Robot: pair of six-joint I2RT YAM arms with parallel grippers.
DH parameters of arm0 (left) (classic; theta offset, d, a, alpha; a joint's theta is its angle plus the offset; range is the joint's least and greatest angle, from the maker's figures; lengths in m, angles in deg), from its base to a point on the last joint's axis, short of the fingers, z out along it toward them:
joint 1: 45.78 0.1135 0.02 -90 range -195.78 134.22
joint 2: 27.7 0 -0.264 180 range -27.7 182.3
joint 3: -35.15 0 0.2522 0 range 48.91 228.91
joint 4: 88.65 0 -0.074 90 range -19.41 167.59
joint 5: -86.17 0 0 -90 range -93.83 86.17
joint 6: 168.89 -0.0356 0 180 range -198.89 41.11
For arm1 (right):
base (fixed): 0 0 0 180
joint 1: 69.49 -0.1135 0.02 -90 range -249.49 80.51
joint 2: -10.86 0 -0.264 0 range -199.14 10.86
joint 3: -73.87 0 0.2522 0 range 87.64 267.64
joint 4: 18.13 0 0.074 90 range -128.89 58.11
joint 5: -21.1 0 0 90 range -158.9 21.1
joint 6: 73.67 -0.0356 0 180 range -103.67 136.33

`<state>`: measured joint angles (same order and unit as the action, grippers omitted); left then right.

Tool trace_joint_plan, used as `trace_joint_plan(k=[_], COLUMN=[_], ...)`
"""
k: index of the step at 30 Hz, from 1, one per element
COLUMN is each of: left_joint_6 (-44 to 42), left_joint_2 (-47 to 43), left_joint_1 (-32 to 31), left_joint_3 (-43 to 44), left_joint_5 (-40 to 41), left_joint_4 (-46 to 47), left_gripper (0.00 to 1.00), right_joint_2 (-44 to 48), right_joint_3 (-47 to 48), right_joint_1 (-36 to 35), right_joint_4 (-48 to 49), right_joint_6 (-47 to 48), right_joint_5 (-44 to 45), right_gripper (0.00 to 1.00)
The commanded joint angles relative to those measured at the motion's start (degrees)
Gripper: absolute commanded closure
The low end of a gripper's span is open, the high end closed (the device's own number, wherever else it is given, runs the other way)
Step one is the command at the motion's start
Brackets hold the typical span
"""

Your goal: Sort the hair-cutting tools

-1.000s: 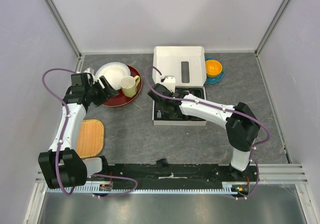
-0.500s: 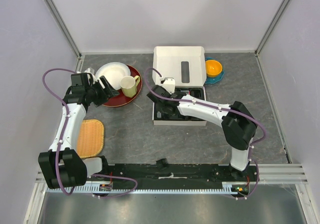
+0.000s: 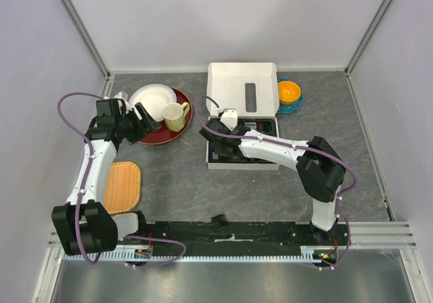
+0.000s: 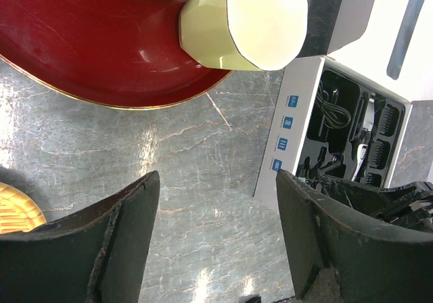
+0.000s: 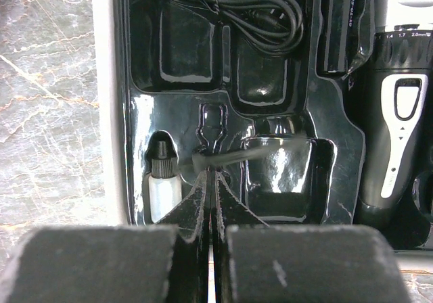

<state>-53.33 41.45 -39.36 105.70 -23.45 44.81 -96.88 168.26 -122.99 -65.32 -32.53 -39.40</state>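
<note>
We see a grey, marble-veined table (image 3: 183, 181) closed in by pale lilac walls on an aluminium frame. Near its middle a white box (image 3: 211, 162) lies open, its lid (image 3: 230, 83) folded back and a black tray (image 5: 142, 113) set inside. The right arm reaches over the front of the box, and the right gripper (image 5: 211, 174) points down into the tray with its fingers pressed together. Their tips touch one end of the thin brush (image 5: 250, 153), which slants blurred across a ridge of the tray; we cannot tell whether it is pinched. Just beside the tips a small bottle (image 5: 162, 184) with a black cap stands in its slot. A coiled cable (image 5: 237, 2) fills a pocket beyond it, and the hair clipper (image 5: 396, 134) lies in its recess at the right. The comb attachments (image 4: 387, 122) sit in slots along the right side of the tray. The left gripper (image 4: 216, 235) hovers above bare table with its fingers wide apart and nothing between them, near the rim of a red plate (image 4: 101, 53). That plate carries a yellow cup (image 4: 250, 22) and a white bowl (image 3: 152, 100). A woven mat (image 3: 123, 184) lies near the left arm. An orange bowl (image 3: 289, 90) on a teal saucer (image 3: 298, 105) is tucked against the right side of the lid.
</note>
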Motion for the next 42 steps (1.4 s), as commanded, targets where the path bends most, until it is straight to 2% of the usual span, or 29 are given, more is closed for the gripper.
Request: trace_joint_plan(k=[1, 14, 19, 20, 22, 23, 26, 27, 29, 30, 33, 34, 42], left_joint_6=[1.16, 1.16, 1.07, 1.16, 0.98, 0.89, 0.37, 0.19, 0.1, 0.1, 0.19, 0.19, -0.25], left_joint_2=[-1.56, -1.47, -1.64, -1.56, -1.56, -1.47, -1.82, -1.91, -2.35, -2.35, -1.82, -1.73, -0.85], left_joint_1=[0.44, 0.53, 0.53, 0.44, 0.44, 0.44, 0.44, 0.44, 0.35, 0.44, 0.44, 0.44, 0.53], left_joint_3=[-0.28, -0.28, -0.28, -0.28, -0.28, -0.28, -1.16, -1.51, -2.12, -2.3, -2.3, -2.3, -2.21], left_joint_5=[-1.3, -1.3, -1.21, -1.21, -1.39, -2.09, -5.68, -6.83, -8.76, -8.95, -9.21, -9.39, -9.83], left_joint_4=[1.84, 1.84, 1.84, 1.84, 1.84, 1.92, 3.5, 4.29, 5.43, 5.7, 5.62, 5.7, 5.71], left_gripper=[0.24, 0.24, 0.25, 0.25, 0.25, 0.25, 0.24, 0.24, 0.24, 0.24, 0.24, 0.24, 0.24], right_joint_2=[0.17, 1.22, 3.94, 4.73, 5.43, 5.96, 6.23, 6.23, 5.88, 5.62, 4.65, 4.47, 3.86], right_joint_3=[-0.64, 1.38, 2.35, 2.52, 2.79, 2.96, 3.67, 3.75, 3.76, 3.84, 4.02, 4.11, 6.65], right_joint_1=[0.15, 0.15, 0.93, 1.2, 2.07, 2.51, 3.83, 4.53, 5.06, 5.59, 6.56, 6.91, 8.32], right_joint_4=[0.82, 0.91, -0.05, -0.32, -0.58, -0.5, -0.41, -0.06, -0.14, -0.67, -2.51, -3.04, -6.38], right_joint_6=[-0.88, 1.13, 4.21, 6.04, 9.03, 10.87, 21.24, 28.66, 35.38, 41.16, 48.49, 53.64, 69.5], right_joint_5=[1.53, -0.4, -0.93, -1.11, -1.46, -1.55, -4.78, -6.97, -12.25, -13.92, -18.94, -19.91, -28.87], right_gripper=[1.0, 0.99, 0.84, 0.75, 0.68, 0.62, 0.57, 0.56, 0.54, 0.53, 0.52, 0.52, 0.53])
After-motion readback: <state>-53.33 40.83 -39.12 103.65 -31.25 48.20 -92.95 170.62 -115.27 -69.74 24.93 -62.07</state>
